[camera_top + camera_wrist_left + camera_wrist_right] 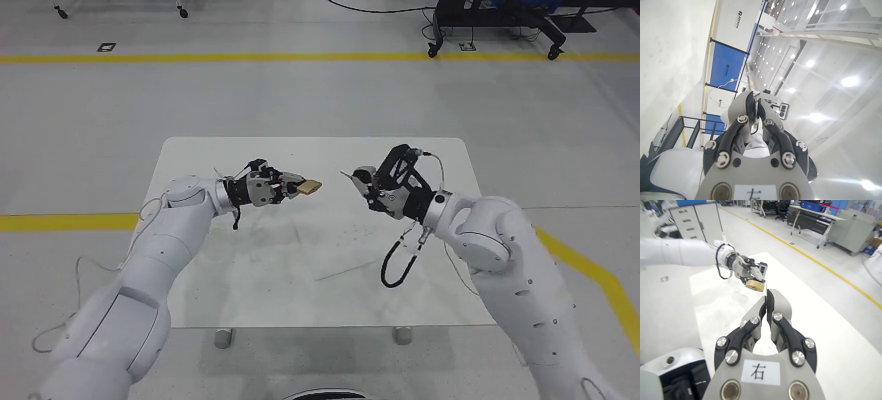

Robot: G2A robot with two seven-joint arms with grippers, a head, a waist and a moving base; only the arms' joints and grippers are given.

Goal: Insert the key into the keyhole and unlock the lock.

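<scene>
- Top view: my left gripper (292, 186) was closed on the brass lock (310, 186), held above the white table (420, 290). My right gripper (358, 182) faced it, near but apart, pinching the thin key (346, 176).
- Left wrist view: my 2 left fingers (748, 106) were clamped on the lock's metal shackle (756, 109).
- Right wrist view: my 2 right pads (770, 302) were pressed together on the key (766, 287). Its tip was just beside the lock (755, 286).
</scene>
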